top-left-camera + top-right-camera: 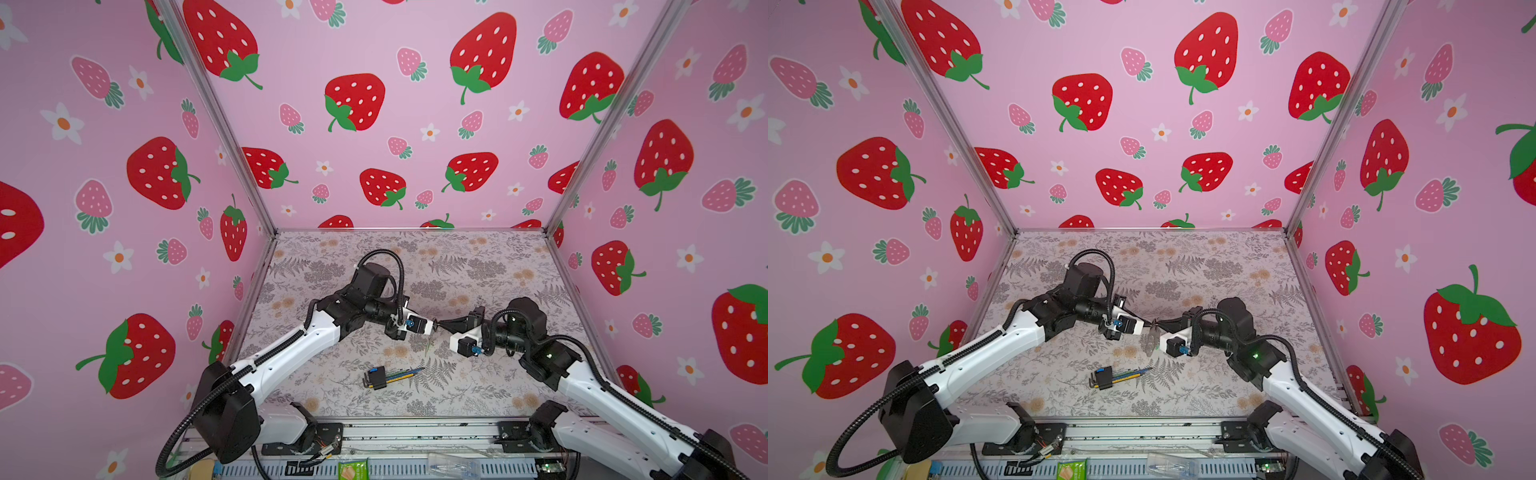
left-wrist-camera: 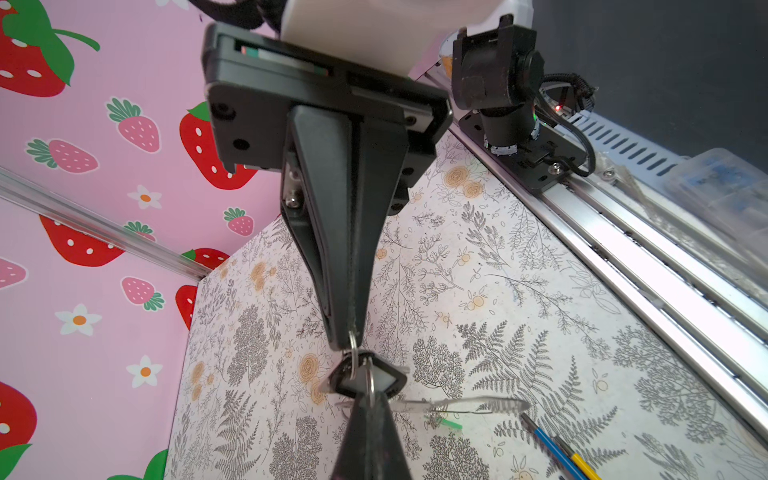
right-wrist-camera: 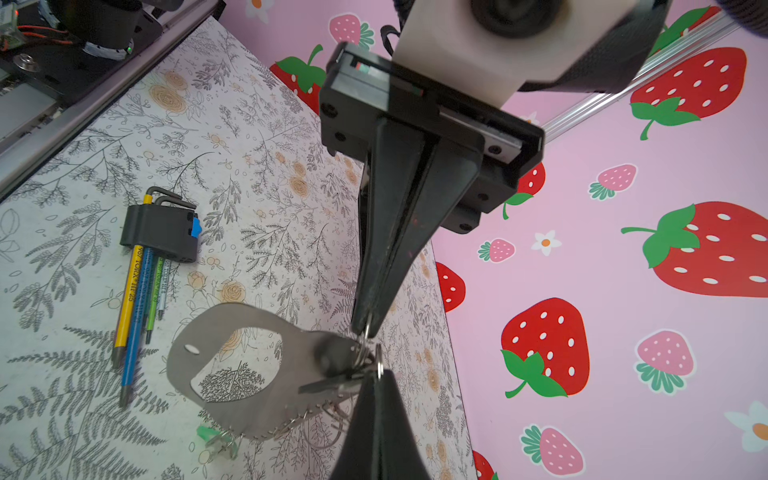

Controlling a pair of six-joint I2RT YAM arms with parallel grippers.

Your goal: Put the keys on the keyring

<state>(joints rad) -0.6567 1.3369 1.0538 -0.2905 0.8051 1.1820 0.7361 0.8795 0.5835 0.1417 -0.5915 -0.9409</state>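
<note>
- Tip to tip above the middle of the table (image 1: 457,266): left gripper (image 1: 433,326) and right gripper (image 1: 441,323), each clamped tight on the small metal rings of the keyring (image 3: 249,316).
- Its strap dangles below them.
- Black-tag key (image 2: 365,378) sits right at the tips.
- Green-tag key (image 3: 206,433) is under the strap; hanging or lying, can't tell.
- Hex wrenches (image 3: 160,232) lie near the front edge.

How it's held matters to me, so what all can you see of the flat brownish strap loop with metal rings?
The grey-brown flat leather-like strap loop hangs in the air over the floral table. It has a big oval cutout, a small slot, a stitched edge and a round stud beside the silvery rings at one end. The left hand and the right hand, both shut, pinch those rings tip to tip.
</note>
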